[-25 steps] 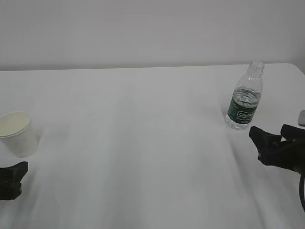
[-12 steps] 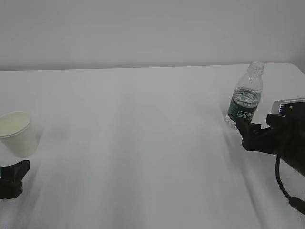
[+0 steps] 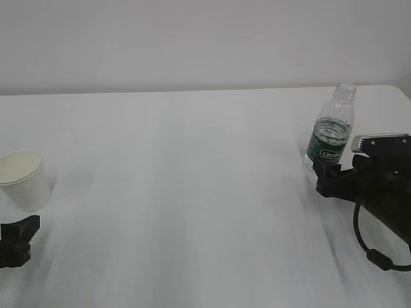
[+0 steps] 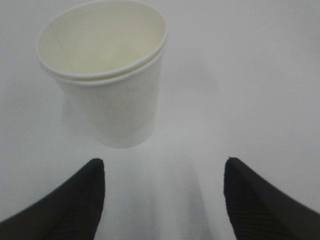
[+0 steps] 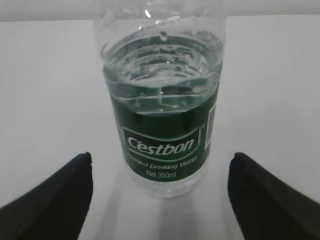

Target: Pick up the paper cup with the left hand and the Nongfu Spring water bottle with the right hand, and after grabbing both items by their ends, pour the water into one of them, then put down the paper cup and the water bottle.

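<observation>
The small clear ribbed plastic bottle (image 5: 162,100), green label reading "Cestbon" and "Net 350ml", stands upright at the surface's (image 3: 192,192) right, framed by the wide-open right pincer (image 5: 160,195). Being capless, it could be tipped and spilled by an off-centre closure. The white paper cup (image 4: 107,75) sits far left, ahead of the spread, empty left pincer (image 4: 162,200)

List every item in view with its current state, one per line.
paper cup: upright on the table, empty, not gripped.
water bottle: upright, capless, partly filled, not gripped.
water: in the bottle, level just above the label.
left gripper: open, short of the cup.
right gripper: open, fingers either side of the bottle's base, no contact visible.
</observation>
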Robot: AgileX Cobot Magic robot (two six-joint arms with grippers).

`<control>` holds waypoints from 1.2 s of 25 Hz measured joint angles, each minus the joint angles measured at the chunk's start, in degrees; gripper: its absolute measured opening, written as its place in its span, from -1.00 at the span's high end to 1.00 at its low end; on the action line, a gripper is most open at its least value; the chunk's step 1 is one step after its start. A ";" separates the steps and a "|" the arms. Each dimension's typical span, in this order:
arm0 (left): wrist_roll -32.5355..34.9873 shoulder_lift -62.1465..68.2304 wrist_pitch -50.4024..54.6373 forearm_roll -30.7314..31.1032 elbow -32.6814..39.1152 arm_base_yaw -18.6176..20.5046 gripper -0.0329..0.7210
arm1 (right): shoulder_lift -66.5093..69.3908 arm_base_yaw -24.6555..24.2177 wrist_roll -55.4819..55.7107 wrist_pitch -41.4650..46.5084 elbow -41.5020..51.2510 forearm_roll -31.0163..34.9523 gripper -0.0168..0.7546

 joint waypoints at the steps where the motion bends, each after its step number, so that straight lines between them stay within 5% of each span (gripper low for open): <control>1: 0.00 0.00 0.00 0.00 0.00 0.00 -0.50 | 0.47 0.00 0.00 0.00 -0.29 -0.01 -0.71; 30: -0.02 0.00 -0.19 0.00 0.00 0.00 -0.50 | 6.78 0.00 1.93 -0.15 -11.50 0.40 -0.65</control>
